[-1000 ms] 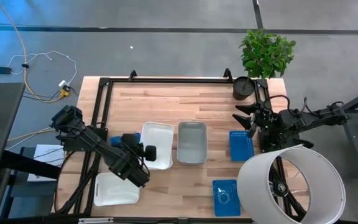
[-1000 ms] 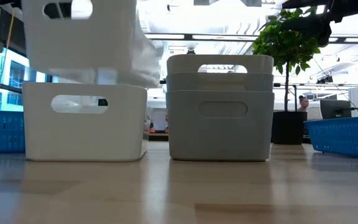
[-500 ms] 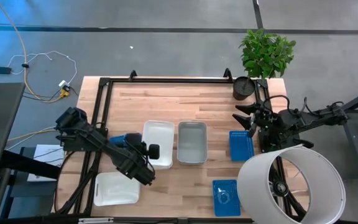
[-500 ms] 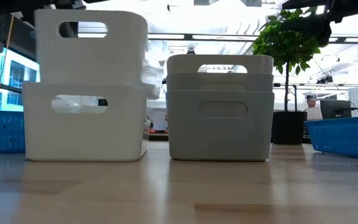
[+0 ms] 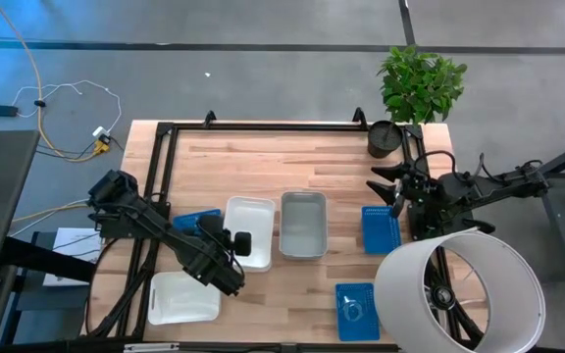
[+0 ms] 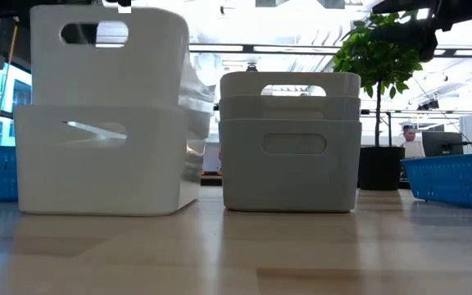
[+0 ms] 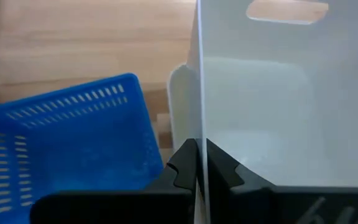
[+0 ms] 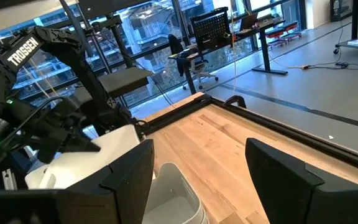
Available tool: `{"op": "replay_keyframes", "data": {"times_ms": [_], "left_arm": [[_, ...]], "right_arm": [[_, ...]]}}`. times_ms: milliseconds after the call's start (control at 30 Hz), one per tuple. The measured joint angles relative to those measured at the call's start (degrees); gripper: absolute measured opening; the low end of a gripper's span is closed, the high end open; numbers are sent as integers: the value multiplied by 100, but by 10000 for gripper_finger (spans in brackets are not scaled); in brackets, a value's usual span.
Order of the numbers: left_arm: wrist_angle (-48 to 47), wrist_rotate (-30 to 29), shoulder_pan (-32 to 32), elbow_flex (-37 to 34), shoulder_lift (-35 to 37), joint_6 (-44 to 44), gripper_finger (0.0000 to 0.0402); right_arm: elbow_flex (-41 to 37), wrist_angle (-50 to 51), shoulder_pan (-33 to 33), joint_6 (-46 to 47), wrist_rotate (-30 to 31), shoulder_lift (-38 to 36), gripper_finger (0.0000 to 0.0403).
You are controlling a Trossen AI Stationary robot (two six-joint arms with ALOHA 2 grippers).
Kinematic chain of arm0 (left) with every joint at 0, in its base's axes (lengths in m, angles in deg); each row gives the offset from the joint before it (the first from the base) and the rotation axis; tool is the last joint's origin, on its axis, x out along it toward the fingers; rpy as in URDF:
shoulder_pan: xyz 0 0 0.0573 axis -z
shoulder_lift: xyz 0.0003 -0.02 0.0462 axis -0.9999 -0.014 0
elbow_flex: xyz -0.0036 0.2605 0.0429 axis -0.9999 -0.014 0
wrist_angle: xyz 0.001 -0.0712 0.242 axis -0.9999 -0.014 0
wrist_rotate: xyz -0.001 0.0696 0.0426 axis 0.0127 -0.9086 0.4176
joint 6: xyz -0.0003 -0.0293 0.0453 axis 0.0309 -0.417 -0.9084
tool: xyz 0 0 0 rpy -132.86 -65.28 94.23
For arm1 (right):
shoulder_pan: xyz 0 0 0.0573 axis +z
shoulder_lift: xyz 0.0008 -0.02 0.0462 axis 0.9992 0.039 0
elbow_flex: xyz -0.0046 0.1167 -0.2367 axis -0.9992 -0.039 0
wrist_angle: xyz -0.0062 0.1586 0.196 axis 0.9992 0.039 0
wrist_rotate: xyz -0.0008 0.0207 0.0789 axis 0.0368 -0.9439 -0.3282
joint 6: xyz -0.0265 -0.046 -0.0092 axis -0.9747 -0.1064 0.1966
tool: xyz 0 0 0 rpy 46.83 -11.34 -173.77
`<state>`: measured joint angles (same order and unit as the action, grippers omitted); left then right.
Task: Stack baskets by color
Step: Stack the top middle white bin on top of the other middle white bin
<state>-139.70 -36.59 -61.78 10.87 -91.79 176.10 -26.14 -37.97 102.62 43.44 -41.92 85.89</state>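
Observation:
My left gripper (image 5: 235, 240) is shut on a white basket (image 6: 109, 57) that sits partly inside a second white basket (image 6: 105, 164) on the table left of centre. Right of them stands a nested stack of grey baskets (image 5: 303, 224). A third white basket (image 5: 184, 297) lies near the front left. Blue mesh baskets rest at the left (image 7: 67, 137), at the right (image 5: 381, 228) and at the front (image 5: 357, 311). My right gripper (image 8: 197, 186) waits open at the table's right side (image 5: 400, 186), with nothing between its fingers. My left gripper pinches the upper white basket's left long wall at its rim (image 7: 199, 146), near that wall's middle, one finger inside the basket and one outside. The fingers slant down from the near left. The basket stands about upright, its lower part inside the lower white basket.
A dark pot with a green plant (image 5: 385, 137) stands at the far right corner. A large white cylinder (image 5: 459, 289) covers the near right. A black frame (image 5: 165, 132) runs along the table's far and left edges. Bare wood lies along the far side.
My left gripper has brought the upper white basket down out of a tilt into the lower white one and a little toward the table's front. The lower basket has been nudged: it has shifted left and turned slightly on the table.

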Motion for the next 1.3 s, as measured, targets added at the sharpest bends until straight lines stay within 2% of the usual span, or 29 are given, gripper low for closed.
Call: {"op": "replay_keyframes", "data": {"times_ms": [433, 867, 1300], "left_arm": [[-161, 59, -83, -16, -23, -24, 0], [67, -177, -552, -539, -23, -163, 0], [-315, -497, -216, -176, 314, -188, 0]], "right_arm": [[0, 117, 0, 71, 55, 0, 240], [0, 113, 0, 221, 134, 0, 240], [0, 116, 0, 221, 291, 2, 240]]}}
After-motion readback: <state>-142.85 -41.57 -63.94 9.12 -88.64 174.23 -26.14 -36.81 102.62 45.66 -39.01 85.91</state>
